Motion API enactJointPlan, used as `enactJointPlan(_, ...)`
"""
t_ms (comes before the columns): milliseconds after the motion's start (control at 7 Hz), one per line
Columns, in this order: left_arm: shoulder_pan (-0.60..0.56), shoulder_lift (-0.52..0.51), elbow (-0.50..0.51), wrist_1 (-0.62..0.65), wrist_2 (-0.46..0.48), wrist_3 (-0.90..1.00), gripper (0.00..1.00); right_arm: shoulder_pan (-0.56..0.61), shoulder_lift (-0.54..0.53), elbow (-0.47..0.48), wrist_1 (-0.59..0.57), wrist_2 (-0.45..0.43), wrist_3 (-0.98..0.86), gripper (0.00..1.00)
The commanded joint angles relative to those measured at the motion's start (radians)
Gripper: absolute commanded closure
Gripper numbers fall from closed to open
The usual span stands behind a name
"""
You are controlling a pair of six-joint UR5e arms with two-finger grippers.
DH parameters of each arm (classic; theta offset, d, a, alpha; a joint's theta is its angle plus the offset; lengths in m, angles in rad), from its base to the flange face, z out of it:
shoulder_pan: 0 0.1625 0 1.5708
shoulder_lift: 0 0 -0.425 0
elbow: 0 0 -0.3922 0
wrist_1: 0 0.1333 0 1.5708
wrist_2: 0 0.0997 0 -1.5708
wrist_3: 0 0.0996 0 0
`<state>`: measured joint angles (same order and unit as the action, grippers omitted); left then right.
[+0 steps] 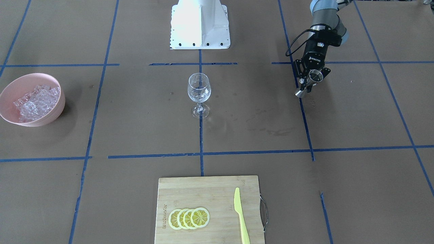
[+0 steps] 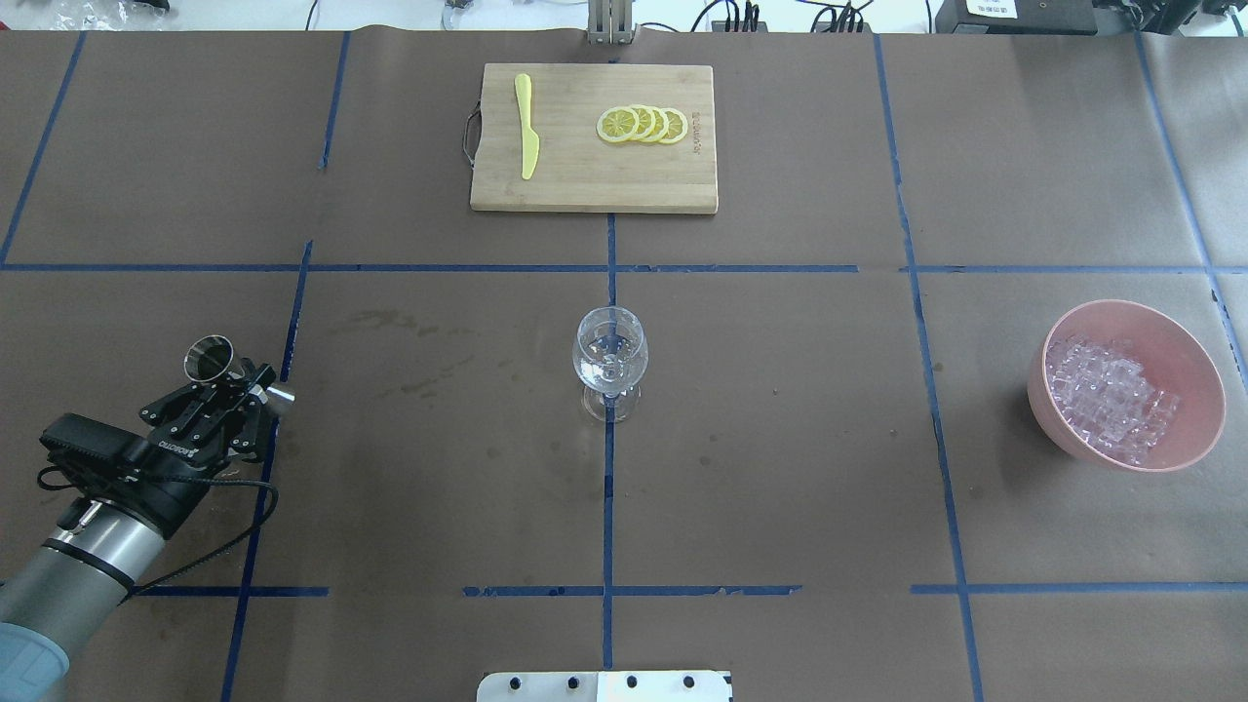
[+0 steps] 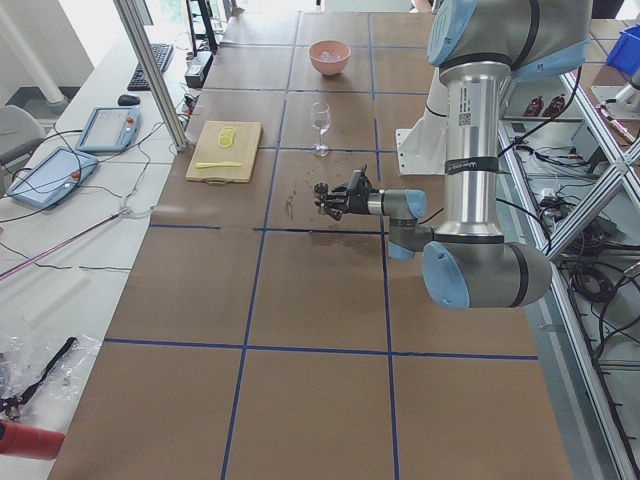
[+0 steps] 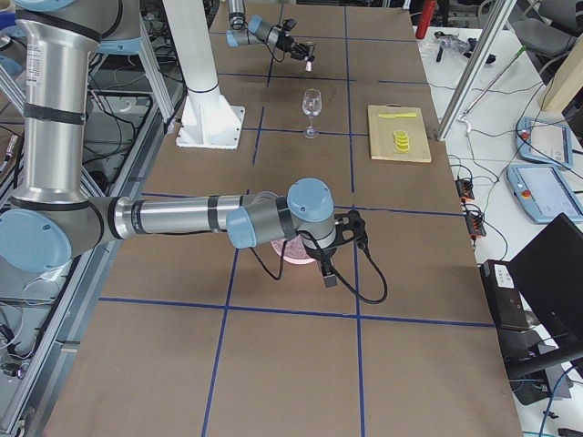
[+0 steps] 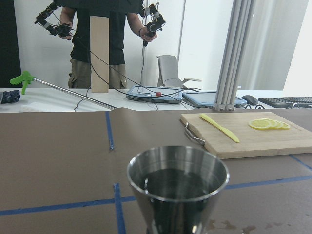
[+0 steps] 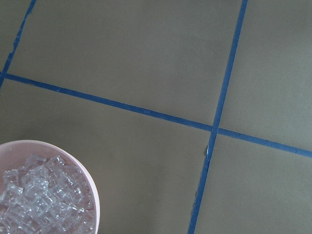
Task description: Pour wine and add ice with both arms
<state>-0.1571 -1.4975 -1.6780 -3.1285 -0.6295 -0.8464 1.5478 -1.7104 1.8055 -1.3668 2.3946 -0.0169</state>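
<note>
- My left jaws (image 2: 244,382) are clenched on the waist of a steel jigger (image 2: 209,357). I hold it clear of the surface on my left side, well apart from the wine glass (image 2: 610,357) at the centre.
- The wine (image 5: 176,184) sits dark in the jigger's upper cup, a little below the brim. I judge it best to carry it level and slowly, with no wrist roll until I am over the glass.
- The glass is tall-stemmed with a narrow mouth. I would bring the jigger's lip just above the rim without touching it, since a nudge could topple the glass.
- I would tilt gradually, so the thin liquid runs in one stream.
- My right jaws (image 4: 326,266) hang near the pink bowl (image 2: 1207,390) of ice (image 2: 1107,398). I cannot tell whether they are released or clenched. That arm should wait until the pour is done.
</note>
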Motion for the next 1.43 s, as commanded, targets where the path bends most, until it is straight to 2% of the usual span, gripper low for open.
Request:
enactJointPlan(0,-0.041,-0.078,-0.005,-0.002,-0.093,0.015,1.0,0.0,0.0,0.0,0.0,0.0,-0.002,0.0)
enactJointPlan(286,-0.077,-0.107,-0.006,0.002,-0.107,0.221,1.0,0.002,0.0,0.0,0.0,0.0,0.0,0.0)
enactJointPlan(429,-0.088,-0.151,-0.005,0.03,-0.107,0.242,1.0,0.0,0.0,0.0,0.0,0.0,0.0,0.0)
enactJointPlan(714,-0.093,-0.275,-0.005,0.164,-0.104,0.297,1.0,0.002,0.0,-0.002,0.0,0.0,0.0,0.0)
enactJointPlan(1000,-0.091,-0.302,-0.009,0.194,-0.104,0.363,1.0,0.0,0.0,0.0,0.0,0.0,0.0,0.0)
enactJointPlan(1286,-0.087,-0.337,-0.046,0.31,-0.104,0.372,1.0,0.002,-0.002,-0.002,0.0,0.0,0.002,0.0)
